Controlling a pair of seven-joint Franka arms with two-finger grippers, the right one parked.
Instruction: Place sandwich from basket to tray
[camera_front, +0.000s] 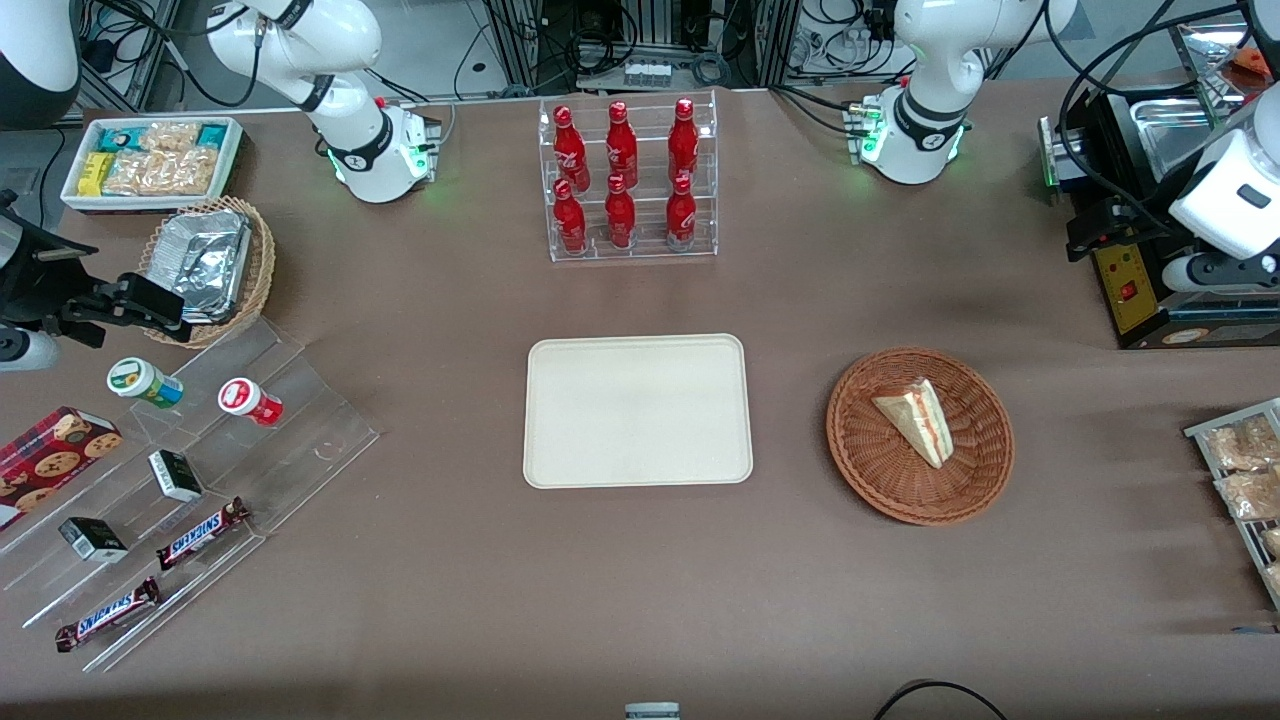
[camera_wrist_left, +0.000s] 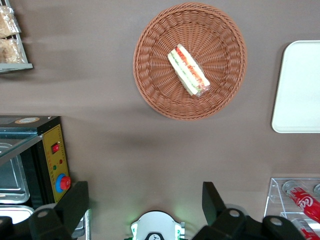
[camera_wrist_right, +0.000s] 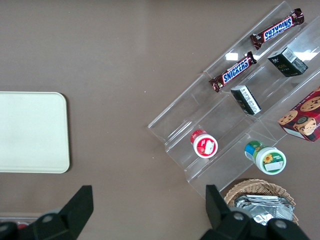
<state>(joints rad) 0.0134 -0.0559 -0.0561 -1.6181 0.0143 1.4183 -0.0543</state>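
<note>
Spread wide, the gripper (camera_wrist_left: 145, 202) hangs high above the brown table (camera_front: 640, 600) at the working arm's end, its two dark fingers (camera_wrist_left: 75, 200) standing well apart with nothing between them, nowhere near the basket. Nearest the front camera, toward the parked arm's end, two Snickers bars (camera_front: 203, 532) lie on a clear stepped stand (camera_front: 300, 420), along with two small dark boxes (camera_front: 174, 474), one red-lidded cup (camera_front: 248, 400) and one green-lidded cup (camera_front: 144, 382), and a cookie box (camera_front: 55, 450) sits beside them. In the middle of the table lies one cream tray (camera_front: 637, 410) with nothing on it. Beside it, toward the working arm's end and well apart from it, sits one round reddish-brown basket (camera_front: 920, 490), and inside that basket lies the single sandwich (camera_front: 915, 418), a pale wedge resting on its side with red and green filling showing along its cut edge. A wire rack of snack bags (camera_front: 1245, 470) shows at the table's edge nearby. Farther from the camera, one tan basket (camera_front: 262, 262) holds foil trays (camera_front: 205, 260), and a white bin (camera_front: 232, 150) holds snack packets. A clear rack (camera_front: 632, 180) farthest along the middle carries six red bottles (camera_front: 620, 145), three in each of two rows.
</note>
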